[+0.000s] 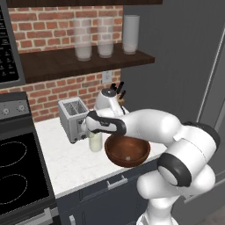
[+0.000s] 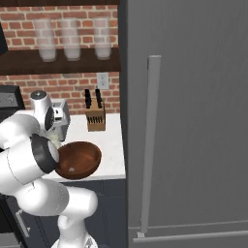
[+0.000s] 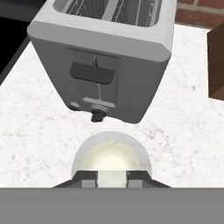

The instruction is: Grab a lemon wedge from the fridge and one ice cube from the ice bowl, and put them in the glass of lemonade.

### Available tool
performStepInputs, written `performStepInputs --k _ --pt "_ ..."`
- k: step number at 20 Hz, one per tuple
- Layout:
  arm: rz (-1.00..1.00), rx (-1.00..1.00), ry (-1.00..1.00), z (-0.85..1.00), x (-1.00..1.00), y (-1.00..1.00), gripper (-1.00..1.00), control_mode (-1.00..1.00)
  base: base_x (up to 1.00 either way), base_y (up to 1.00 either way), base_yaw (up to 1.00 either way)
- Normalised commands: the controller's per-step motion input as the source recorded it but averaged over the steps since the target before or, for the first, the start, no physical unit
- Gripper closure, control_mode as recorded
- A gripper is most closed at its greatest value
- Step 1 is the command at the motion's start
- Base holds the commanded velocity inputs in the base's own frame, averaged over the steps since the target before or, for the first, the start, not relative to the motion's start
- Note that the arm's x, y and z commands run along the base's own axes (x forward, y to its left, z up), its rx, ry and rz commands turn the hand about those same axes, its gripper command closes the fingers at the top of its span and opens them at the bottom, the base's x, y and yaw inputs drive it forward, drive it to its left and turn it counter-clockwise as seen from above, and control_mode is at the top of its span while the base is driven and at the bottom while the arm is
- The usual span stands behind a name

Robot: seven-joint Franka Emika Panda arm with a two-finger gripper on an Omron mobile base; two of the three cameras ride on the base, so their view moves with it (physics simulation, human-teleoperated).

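1. The ice bowl [image 1: 127,151], lower centre of the left base view, looks like reddish-brown wood, smooth with a soft sheen.
2. The toaster [image 3: 103,57], at the top of the hand view, looks like brushed grey metal with a dark plastic lever.
3. The counter [image 1: 66,160] is white speckled stone, matt.
4. The glass of lemonade [image 3: 111,158] is clear glass around pale, translucent liquid.
5. The wall [image 1: 52,19] is rough red brick.
6. The shelf [image 1: 66,63] is dark wood, and the tall glasses [image 1: 105,37] on it look frosted.
7. The fridge [image 2: 193,121] is matt dark grey with a silvery metal handle [image 2: 149,145].
8. The knife block [image 2: 95,118] is light wood.
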Motion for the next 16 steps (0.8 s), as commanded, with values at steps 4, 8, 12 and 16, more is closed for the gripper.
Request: performStepInputs --k 4,8,12,16 --pt "0.0 0.0 0.0 -0.17 0.0 0.04 1.0 -1.0 0.0 0.0 0.0" --pt "0.0 0.0 0.0 -0.06 0.0 0.01 -1.0 -1.0 0.0 0.0 0.0" --pt "0.0 0.0 0.0 0.0 0.0 0.0 -1.0 -1.0 0.0 0.0 0.0" --pt "0.0 0.0 0.0 0.0 0.0 0.0 -1.0 -1.0 0.0 0.0 0.0"
